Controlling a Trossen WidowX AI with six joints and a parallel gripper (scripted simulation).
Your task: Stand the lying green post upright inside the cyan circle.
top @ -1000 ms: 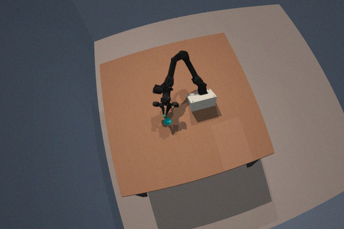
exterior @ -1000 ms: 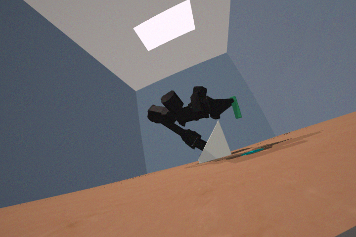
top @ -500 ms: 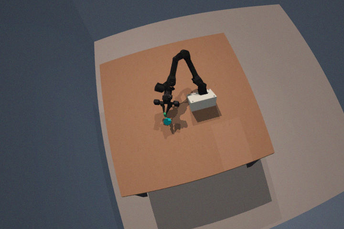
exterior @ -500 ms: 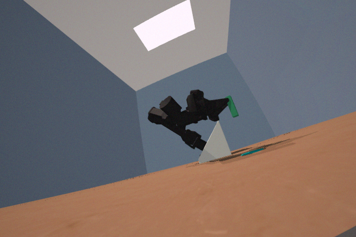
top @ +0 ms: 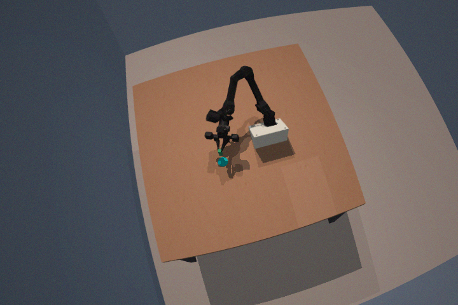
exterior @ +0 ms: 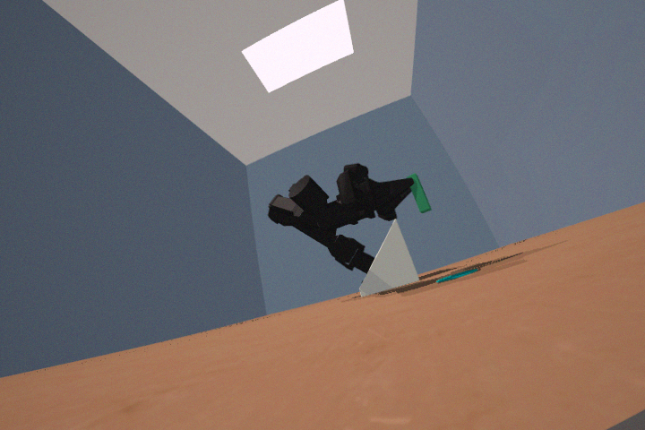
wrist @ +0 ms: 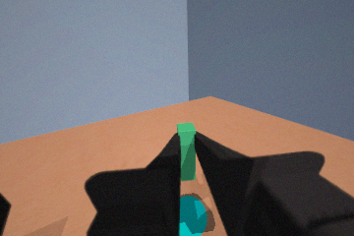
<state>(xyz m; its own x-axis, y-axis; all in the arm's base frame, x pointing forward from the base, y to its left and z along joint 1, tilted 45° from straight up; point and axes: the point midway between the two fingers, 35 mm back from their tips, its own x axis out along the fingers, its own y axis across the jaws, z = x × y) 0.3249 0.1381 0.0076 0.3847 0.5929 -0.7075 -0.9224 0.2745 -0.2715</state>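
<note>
My gripper is shut on the green post. The post is nearly upright, held near its top, well above the table. The cyan circle lies flat on the brown table, just below and a little in front of the post. In the wrist view the circle shows between the fingers, partly hidden by them.
The arm's white base box stands on the table to the right of the circle. The arm's shadows fall around the circle. The table's edges are far from the circle on all sides.
</note>
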